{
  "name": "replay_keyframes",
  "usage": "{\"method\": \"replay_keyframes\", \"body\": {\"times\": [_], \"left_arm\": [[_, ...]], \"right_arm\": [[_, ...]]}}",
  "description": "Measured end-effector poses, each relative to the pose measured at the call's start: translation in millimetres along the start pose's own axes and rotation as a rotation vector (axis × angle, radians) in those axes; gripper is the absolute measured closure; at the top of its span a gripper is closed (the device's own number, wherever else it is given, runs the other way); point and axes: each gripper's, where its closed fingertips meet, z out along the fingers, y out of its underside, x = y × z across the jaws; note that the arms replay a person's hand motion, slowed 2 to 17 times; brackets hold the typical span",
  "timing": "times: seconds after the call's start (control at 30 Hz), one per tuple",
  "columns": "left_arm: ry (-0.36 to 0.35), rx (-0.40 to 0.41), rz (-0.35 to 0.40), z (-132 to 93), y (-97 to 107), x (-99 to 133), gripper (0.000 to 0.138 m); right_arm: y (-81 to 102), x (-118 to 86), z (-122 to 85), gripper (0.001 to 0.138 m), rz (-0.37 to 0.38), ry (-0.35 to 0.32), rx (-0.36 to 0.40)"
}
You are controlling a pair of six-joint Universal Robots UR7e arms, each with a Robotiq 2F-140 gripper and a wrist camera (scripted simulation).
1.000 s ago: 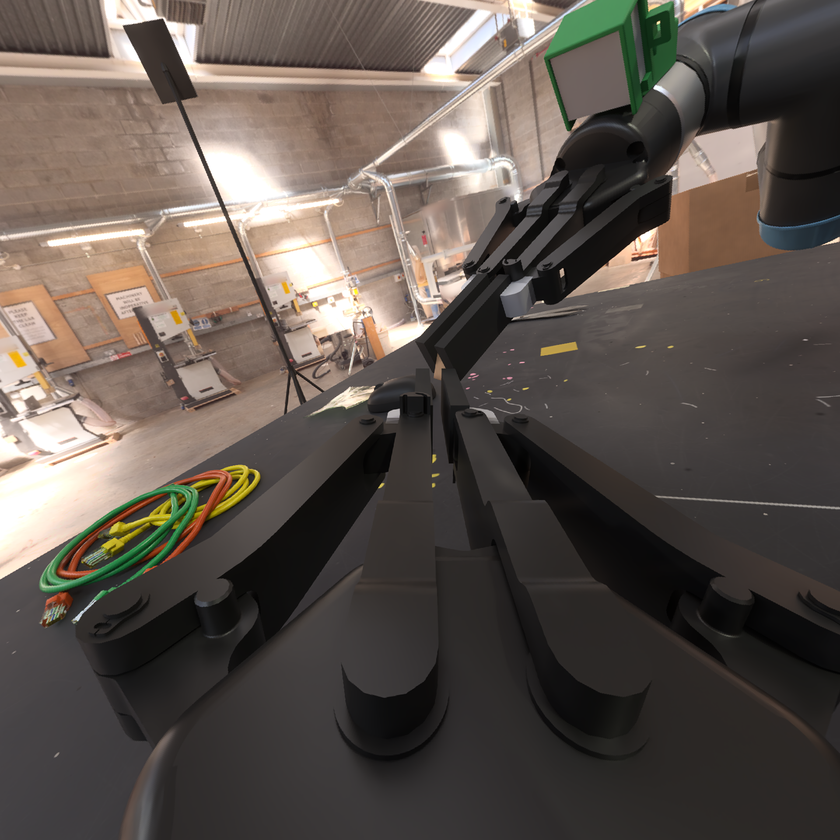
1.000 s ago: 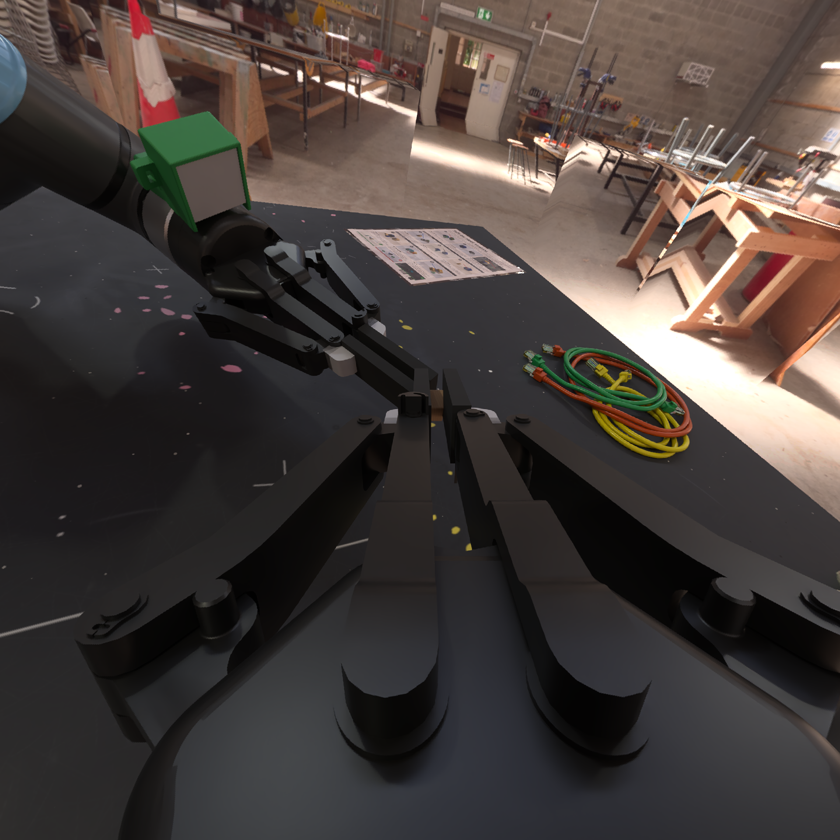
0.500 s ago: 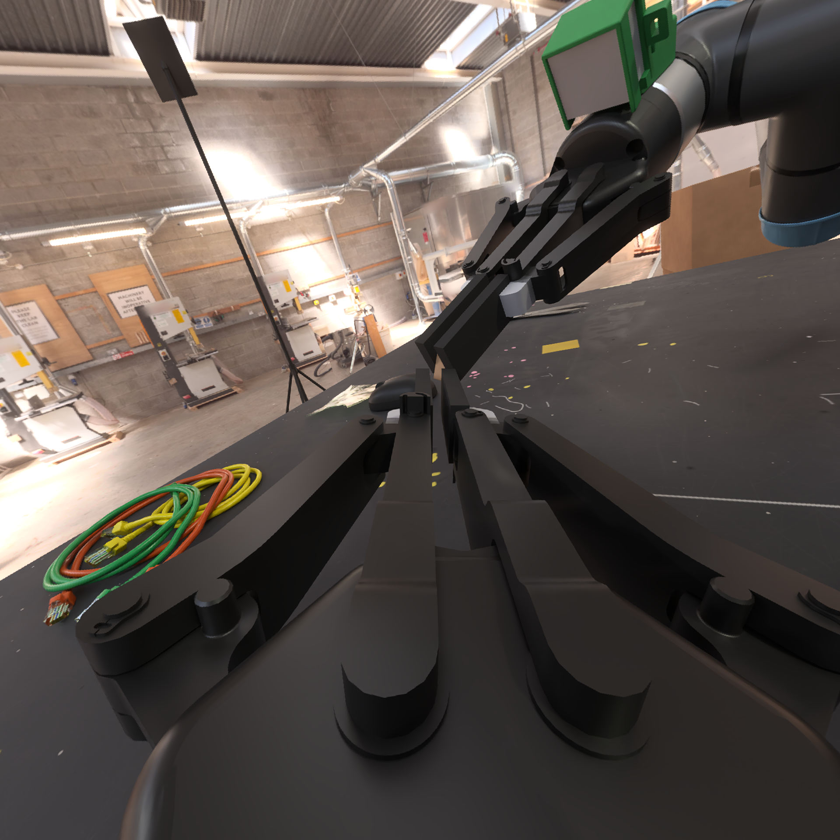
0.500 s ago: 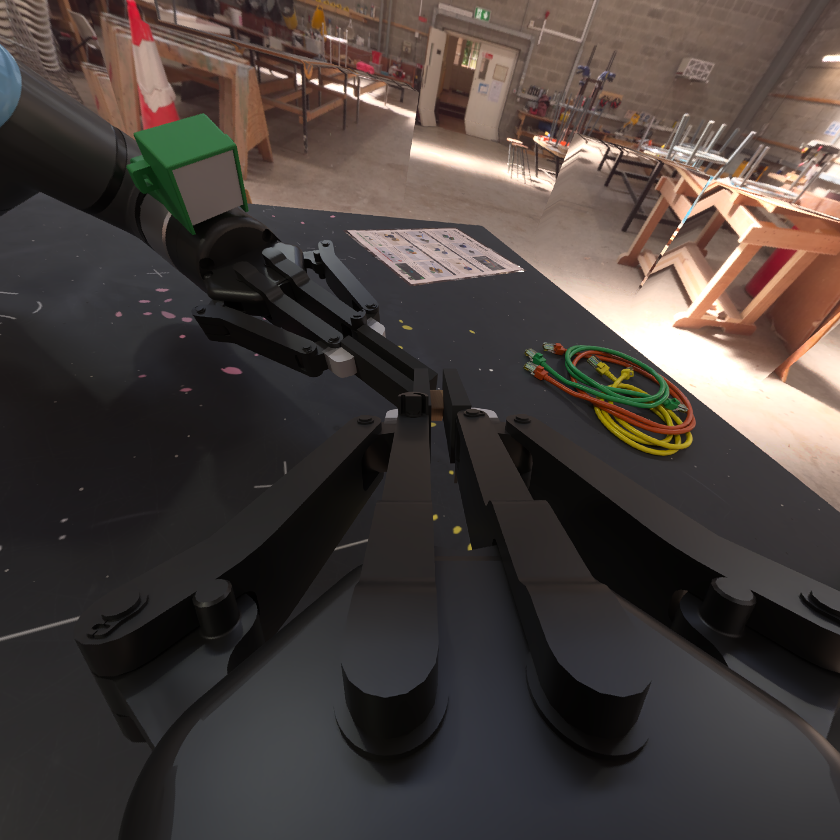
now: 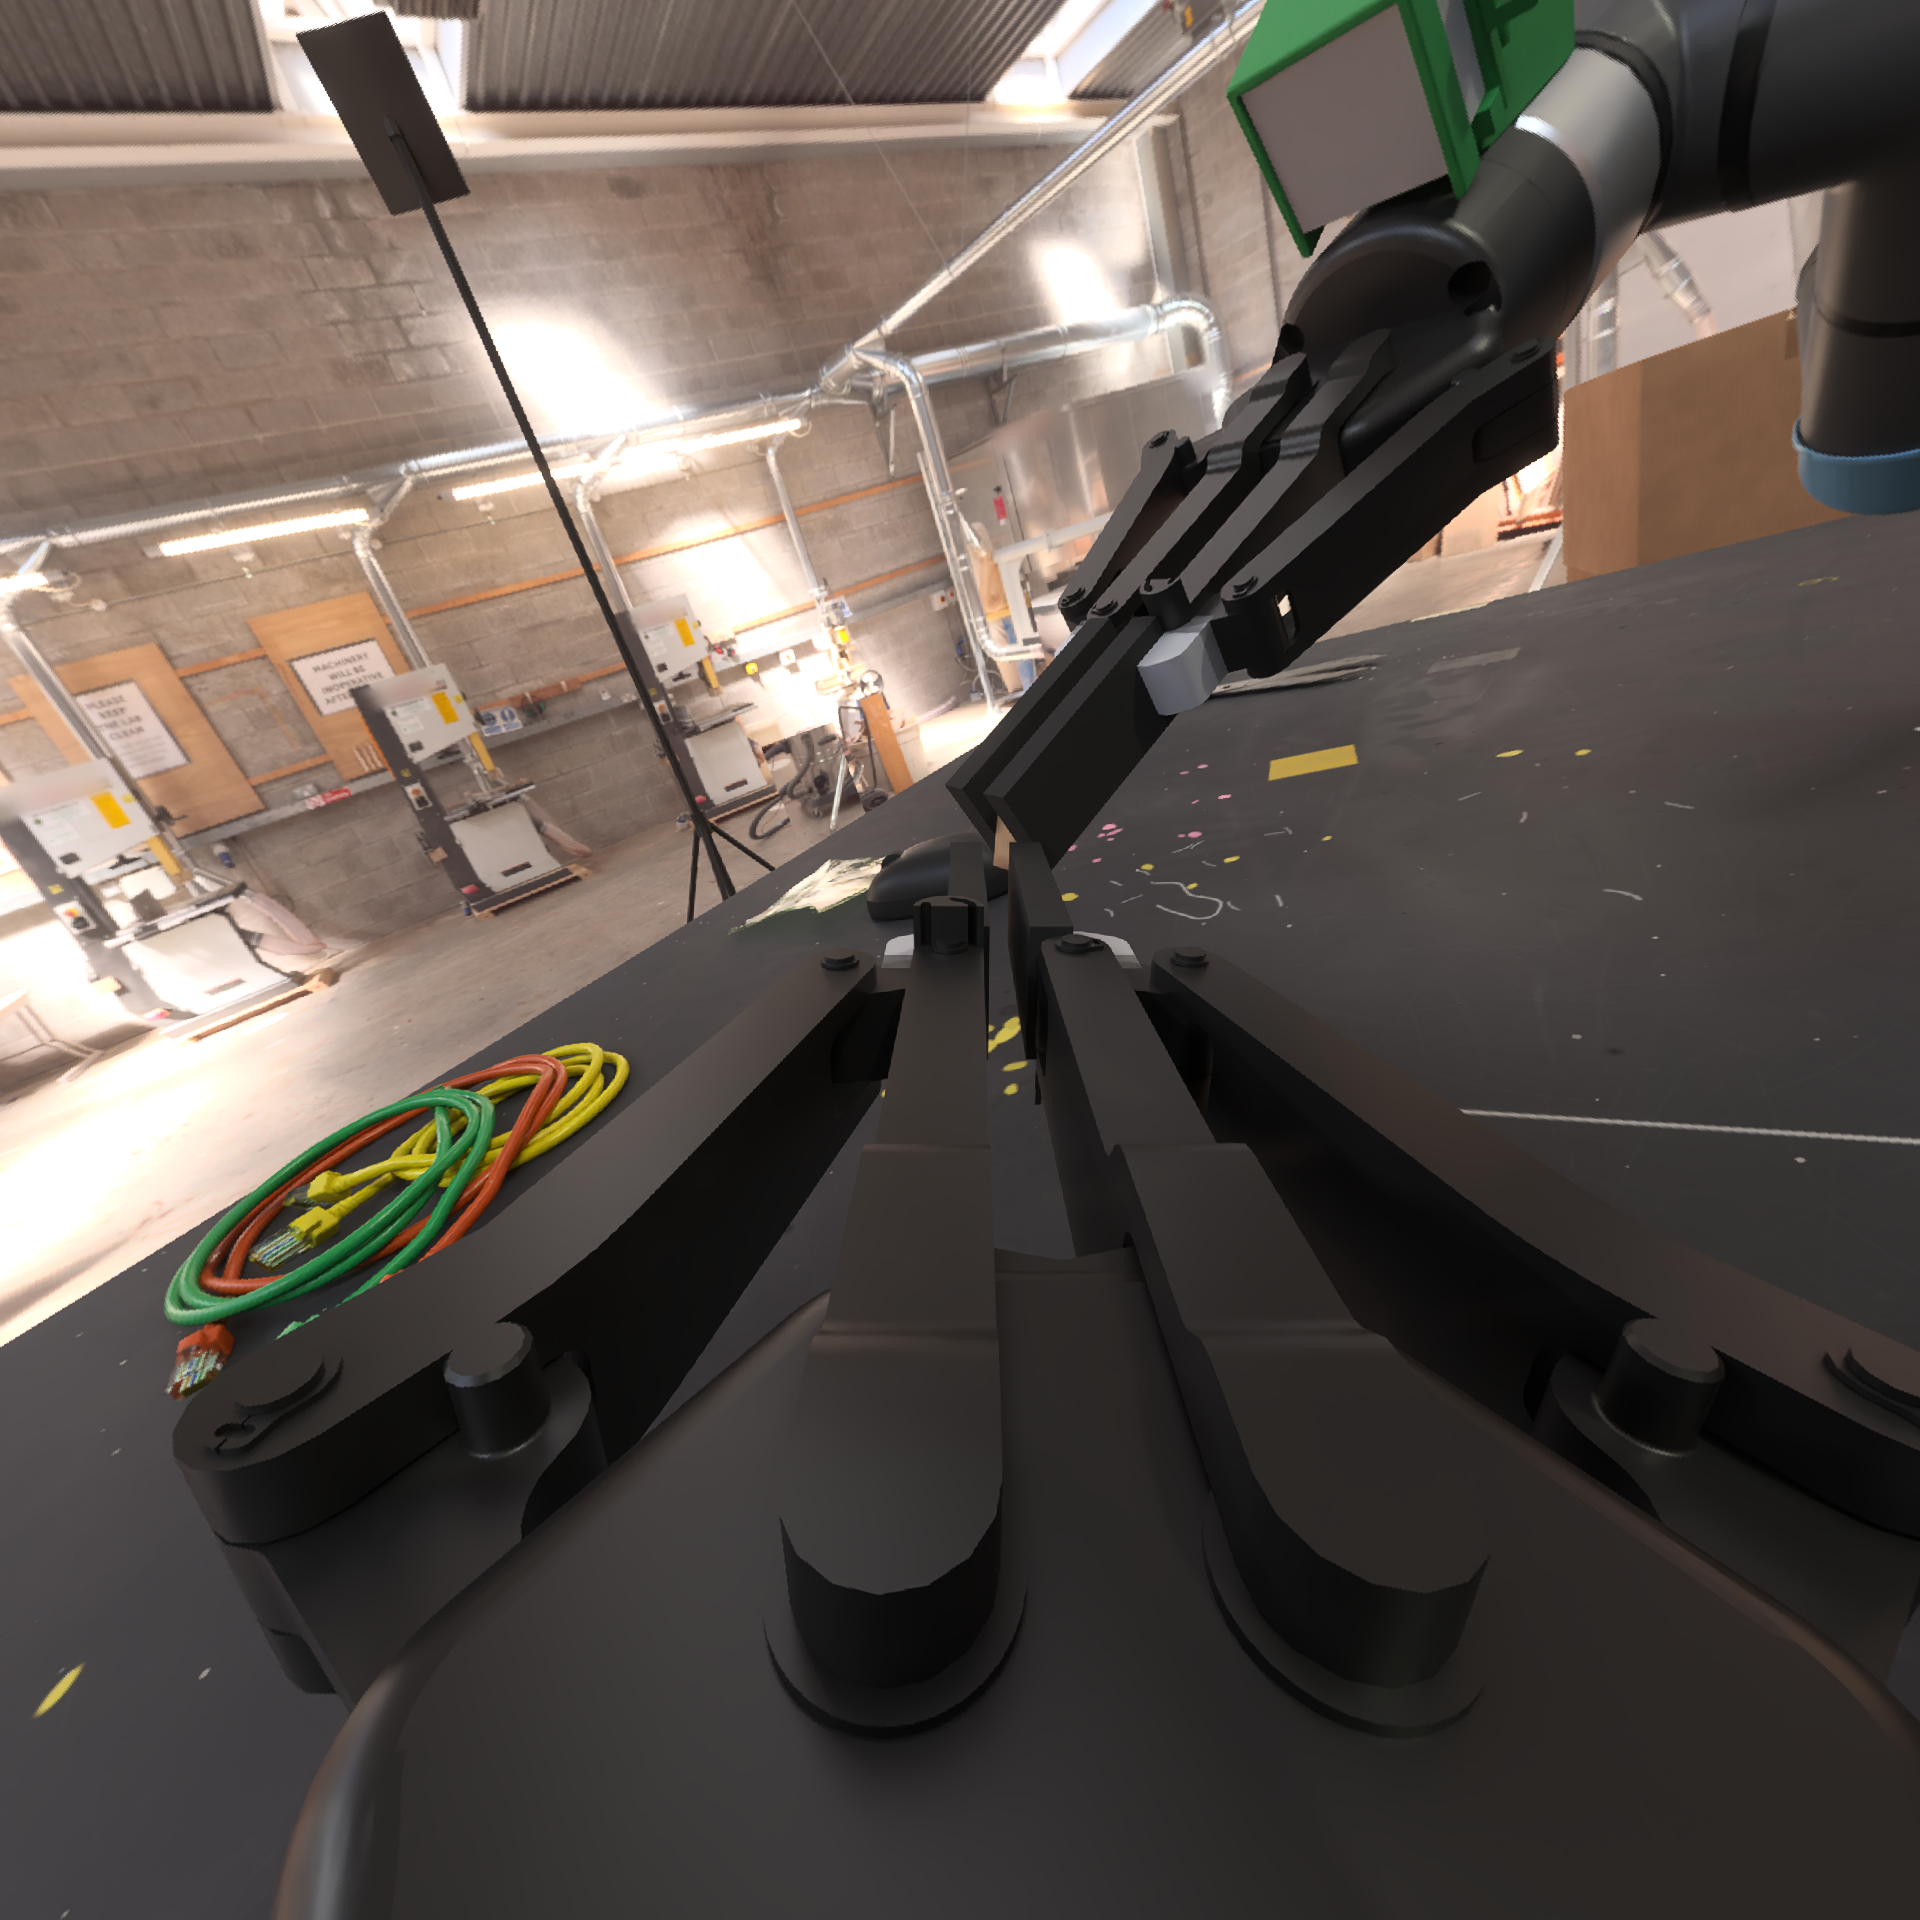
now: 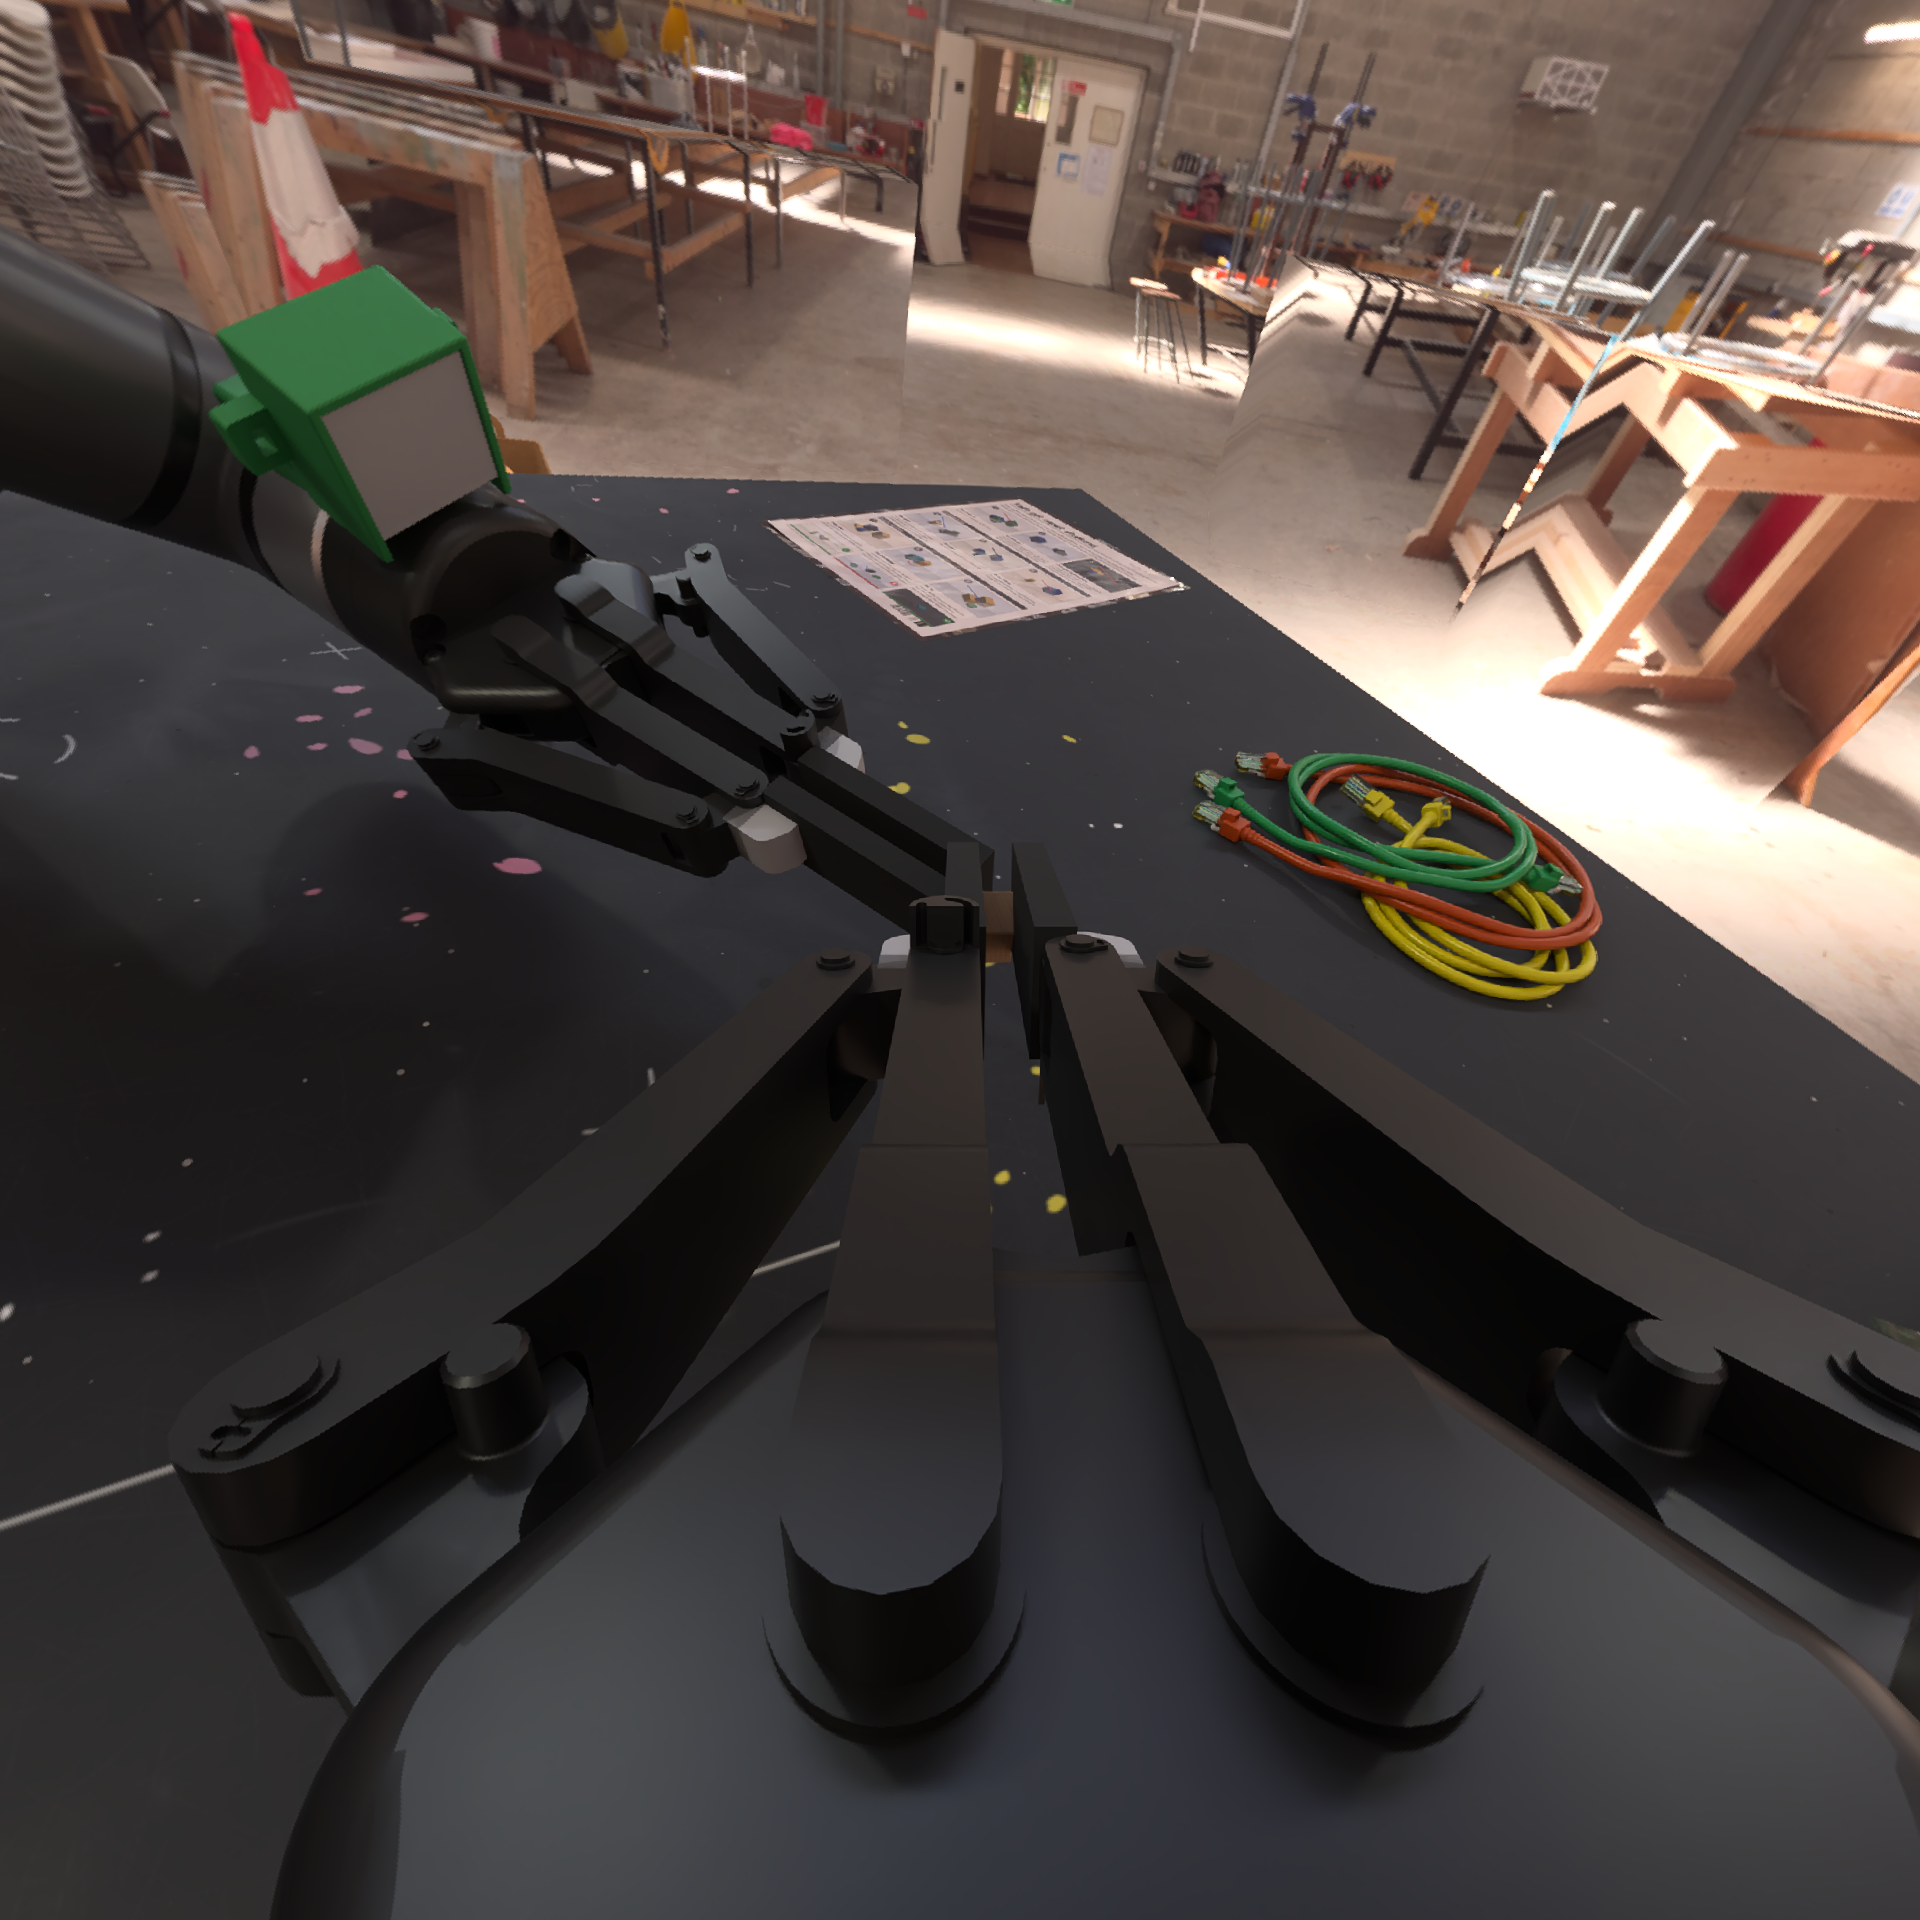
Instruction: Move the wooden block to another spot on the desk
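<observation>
The wooden block [image 6: 997,921] shows only as a small brown sliver between my right gripper's [image 6: 997,883] black fingertips, which are shut on it. In the left wrist view the block [image 5: 1000,844] is a pale sliver at the tips of my left gripper [image 5: 995,873], also shut on it. The two grippers meet tip to tip over the dark desk [image 5: 1558,935]. The right gripper [image 5: 982,808] reaches in from the upper right there. The left gripper [image 6: 940,857] reaches in from the left in the right wrist view. Most of the block is hidden.
A coil of green, orange and yellow cables [image 5: 395,1174] lies near the desk edge; it also shows in the right wrist view [image 6: 1423,883]. A dark mouse [image 5: 914,871] and a green paper [image 5: 821,891] lie beyond the fingertips. A printed sheet [image 6: 977,561] lies at the far edge.
Both grippers stay shut on the block. The views shift only slightly: the cables drift a little in both frames and the right arm sits marginally higher in the left wrist view.
</observation>
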Motion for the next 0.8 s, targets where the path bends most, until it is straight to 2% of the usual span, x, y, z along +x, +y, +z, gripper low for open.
{"method": "replay_keyframes", "body": {"times": [0.4,0.8], "left_arm": [[-0.034,-0.025,0.025,-0.1,2.9,-3.6,0.131],[-0.047,-0.048,0.04,0.8,5.8,-4.6,0.131]], "right_arm": [[1.1,2.8,3.7,0.13,0.058,0.037,-0.03],[4.1,4.9,6.0,0.13,0.147,0.031,-0.037]]}}
